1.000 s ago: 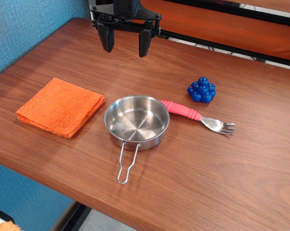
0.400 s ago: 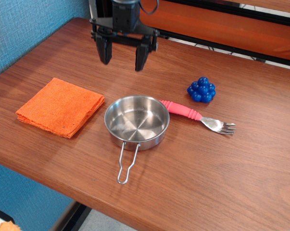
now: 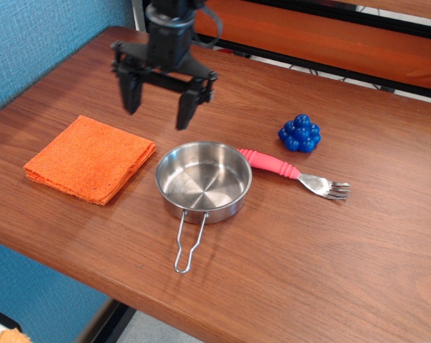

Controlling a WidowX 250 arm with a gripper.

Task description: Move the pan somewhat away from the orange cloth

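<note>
The shiny steel pan (image 3: pixel 203 180) sits in the middle of the wooden table, its looped wire handle (image 3: pixel 188 243) pointing toward the front edge. The folded orange cloth (image 3: pixel 90 157) lies just left of it, with a narrow gap between them. My black gripper (image 3: pixel 156 113) hangs open and empty above the table, behind the gap between cloth and pan. Its finger nearer the pan is just behind the pan's back-left rim.
A pink-handled fork (image 3: pixel 294 174) lies against the pan's right side. A blue bumpy ball (image 3: pixel 299 133) sits behind the fork. A blue wall runs along the left. An orange and black frame (image 3: pixel 329 36) lines the table's back edge.
My gripper has come down and moved left and forward, from the back of the table toward the pan and cloth. It stayed open. The pan, cloth and fork have not moved.
</note>
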